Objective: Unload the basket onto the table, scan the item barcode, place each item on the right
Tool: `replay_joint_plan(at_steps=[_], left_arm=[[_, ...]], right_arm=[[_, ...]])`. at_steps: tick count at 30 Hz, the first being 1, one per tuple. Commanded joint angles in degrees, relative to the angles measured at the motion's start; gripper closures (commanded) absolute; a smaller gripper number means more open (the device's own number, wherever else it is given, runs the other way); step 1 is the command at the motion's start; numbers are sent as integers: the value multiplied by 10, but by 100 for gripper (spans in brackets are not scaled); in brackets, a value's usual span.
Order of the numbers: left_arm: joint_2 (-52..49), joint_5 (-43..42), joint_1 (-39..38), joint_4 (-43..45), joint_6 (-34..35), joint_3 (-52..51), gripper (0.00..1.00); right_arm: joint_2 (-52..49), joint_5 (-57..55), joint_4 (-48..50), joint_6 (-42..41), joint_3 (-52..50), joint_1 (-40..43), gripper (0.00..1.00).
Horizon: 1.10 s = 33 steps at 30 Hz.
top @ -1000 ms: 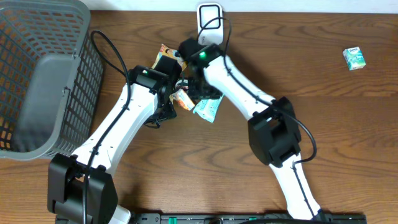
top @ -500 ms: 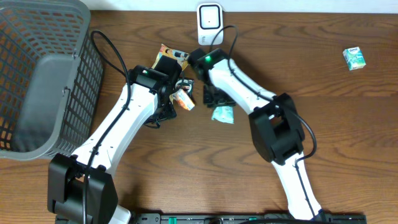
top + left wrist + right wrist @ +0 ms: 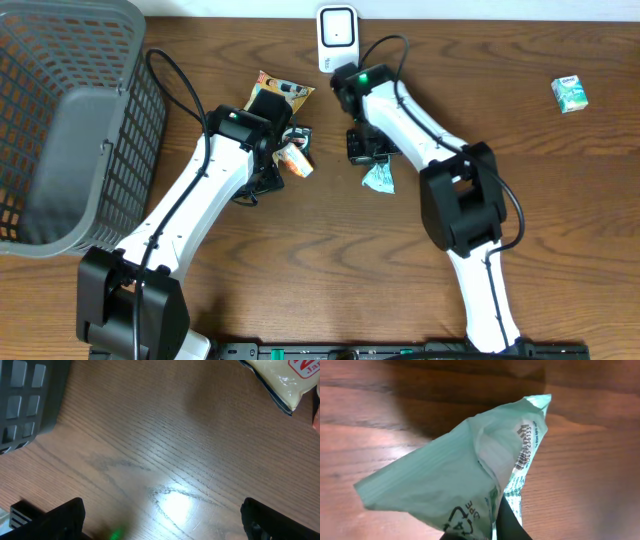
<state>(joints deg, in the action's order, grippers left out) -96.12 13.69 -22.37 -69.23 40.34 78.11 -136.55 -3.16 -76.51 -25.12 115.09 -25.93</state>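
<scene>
Right wrist, right pincer (image 3: 497,526) clamped on mint packet (image 3: 445,475), fingertips (image 3: 509,525) cropped, left pincer (image 3: 165,520) spread

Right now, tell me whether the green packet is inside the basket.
No, the green packet is out over the wooden table, well away from the basket.

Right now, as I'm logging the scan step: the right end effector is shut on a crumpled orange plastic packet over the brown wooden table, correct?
No: the right wrist view shows the right end effector shut on a crumpled mint-green plastic packet, not orange, over the brown wooden table.
</scene>
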Motion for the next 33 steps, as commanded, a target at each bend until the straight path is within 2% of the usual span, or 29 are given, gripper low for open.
replay_joint_plan(at_steps=[1, 8, 11, 18, 22, 24, 28, 30, 33], left_arm=[[3, 9, 2, -4, 5, -3, 2], [3, 9, 2, -4, 5, -3, 2], [3, 9, 2, -4, 5, -3, 2], [3, 9, 2, -4, 5, -3, 2], [3, 9, 2, -4, 5, -3, 2], [3, 9, 2, -4, 5, -3, 2], [3, 9, 2, -4, 5, -3, 2], [3, 9, 2, -4, 5, -3, 2], [3, 9, 2, -4, 5, -3, 2]], right_arm=[[18, 130, 5, 75, 26, 38, 99], [28, 520, 17, 276, 33, 119, 99], [24, 605, 14, 328, 20, 145, 99], [23, 623, 71, 329, -89, 170, 99], [23, 596, 134, 281, -156, 192, 97], [24, 530, 138, 255, -163, 212, 87], [31, 420, 71, 247, -123, 256, 57], [34, 384, 24, 249, -87, 275, 50], [38, 358, -42, 267, -30, 289, 48]])
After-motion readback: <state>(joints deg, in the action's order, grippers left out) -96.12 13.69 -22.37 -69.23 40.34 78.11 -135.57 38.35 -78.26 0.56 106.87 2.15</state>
